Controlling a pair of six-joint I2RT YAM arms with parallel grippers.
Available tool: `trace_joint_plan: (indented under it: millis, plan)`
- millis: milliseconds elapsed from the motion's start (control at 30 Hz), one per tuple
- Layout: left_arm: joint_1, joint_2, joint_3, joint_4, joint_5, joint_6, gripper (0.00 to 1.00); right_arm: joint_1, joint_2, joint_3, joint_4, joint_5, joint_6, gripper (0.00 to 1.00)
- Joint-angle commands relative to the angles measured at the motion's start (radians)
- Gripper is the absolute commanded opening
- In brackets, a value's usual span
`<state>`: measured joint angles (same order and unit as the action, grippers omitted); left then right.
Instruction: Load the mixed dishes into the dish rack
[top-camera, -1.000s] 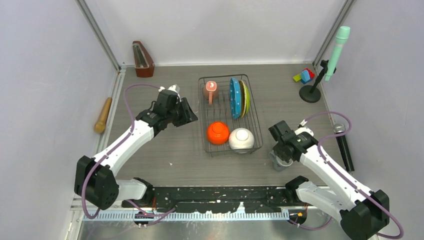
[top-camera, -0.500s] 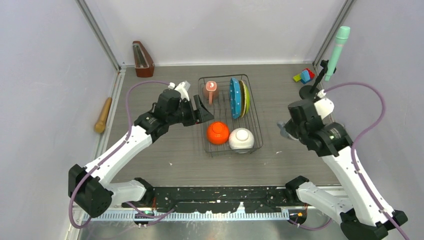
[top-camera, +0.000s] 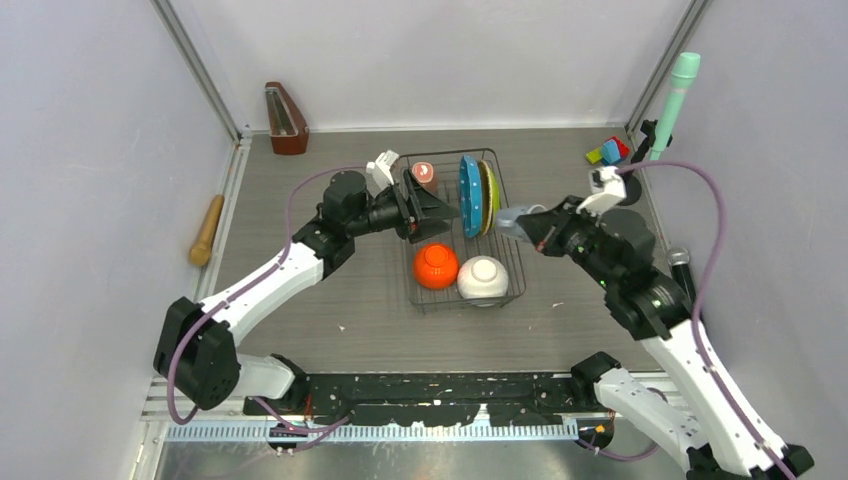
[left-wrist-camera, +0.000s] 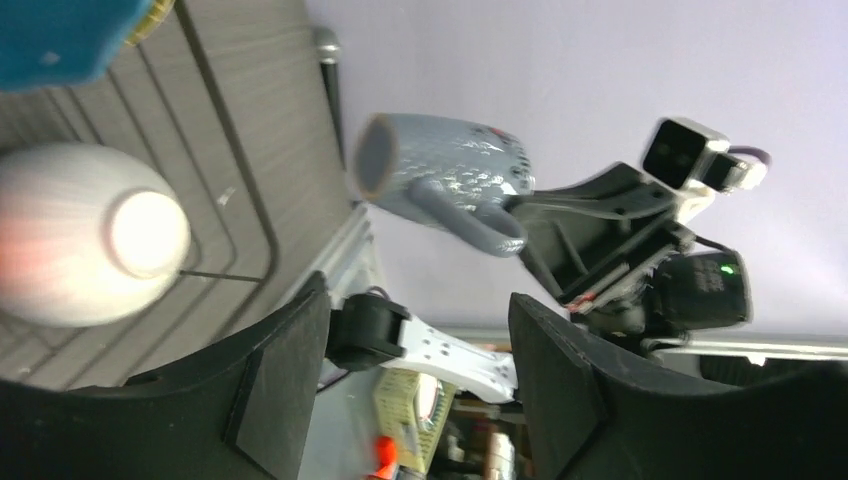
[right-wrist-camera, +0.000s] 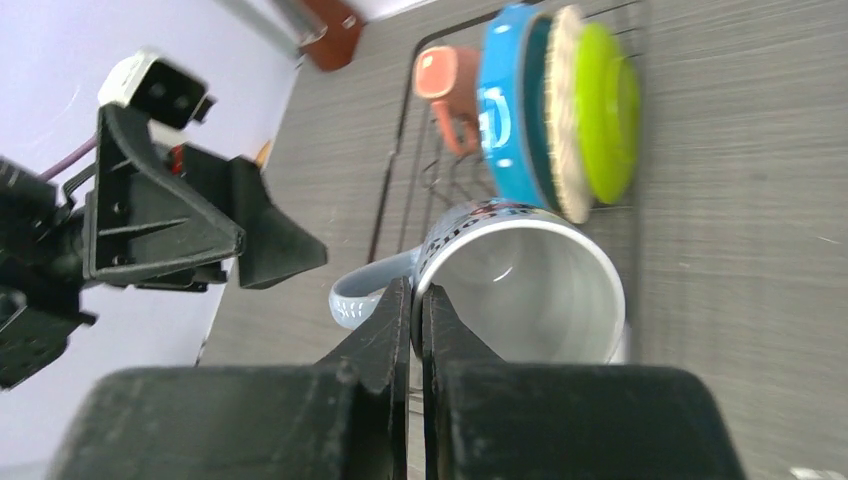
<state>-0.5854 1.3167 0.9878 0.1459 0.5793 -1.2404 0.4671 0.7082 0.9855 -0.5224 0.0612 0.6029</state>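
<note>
Small grey-blue ceramic mug (top-camera: 511, 219) airborne, tipped sideways, at dark wire dish rack's (top-camera: 468, 304) 3 o'clock edge. Right gripper (right-wrist-camera: 415, 300) jaws pinch its rim. Left gripper (top-camera: 440, 210) jaws spread, empty; mug at their 3 o'clock.

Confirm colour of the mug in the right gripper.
The mug is grey-blue with pale speckles, white inside; clearest in left wrist view.

Left gripper (top-camera: 445, 212) spread wide, right gripper (top-camera: 533, 230) pinched shut, arms extended.
</note>
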Motion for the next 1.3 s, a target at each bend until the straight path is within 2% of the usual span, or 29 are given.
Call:
trace_joint_plan:
  millis: [0,167,500,700,900,1033,1133,1167,1200,1233,1267]
  plan:
    - [-0.009,0.02,-0.034,0.313,0.11,-0.248,0.68,-0.003,0.051,-0.064,0.416,-0.257,0.015,0.0]
    - [-0.028,0.035,-0.044,0.352,0.109,-0.294,0.66,-0.004,0.094,-0.108,0.58,-0.339,0.035,0.0]
    - [-0.053,0.092,-0.064,0.385,0.11,-0.346,0.63,-0.003,0.138,-0.135,0.696,-0.39,0.032,0.0]
    - [-0.054,0.12,-0.067,0.435,0.105,-0.372,0.48,-0.002,0.153,-0.156,0.742,-0.439,0.044,0.0]
    - [-0.054,0.128,-0.066,0.435,0.103,-0.38,0.53,-0.003,0.15,-0.188,0.787,-0.478,0.046,0.0]
    - [-0.053,0.128,-0.069,0.432,0.101,-0.378,0.43,-0.002,0.144,-0.211,0.829,-0.513,0.048,0.0]
    - [-0.053,0.125,-0.068,0.434,0.094,-0.358,0.1,-0.002,0.139,-0.217,0.832,-0.523,0.047,0.0]
    - [-0.053,0.117,-0.064,0.416,0.09,-0.335,0.01,-0.002,0.132,-0.217,0.81,-0.513,0.04,0.04]
    - [-0.053,0.109,-0.054,0.372,0.086,-0.3,0.0,-0.002,0.128,-0.216,0.797,-0.492,0.032,0.1]
    - [-0.052,0.098,-0.042,0.317,0.08,-0.251,0.0,-0.002,0.114,-0.217,0.766,-0.479,0.028,0.27]
    - [-0.051,0.086,-0.027,0.249,0.071,-0.2,0.0,-0.002,0.106,-0.217,0.747,-0.45,0.021,0.35]
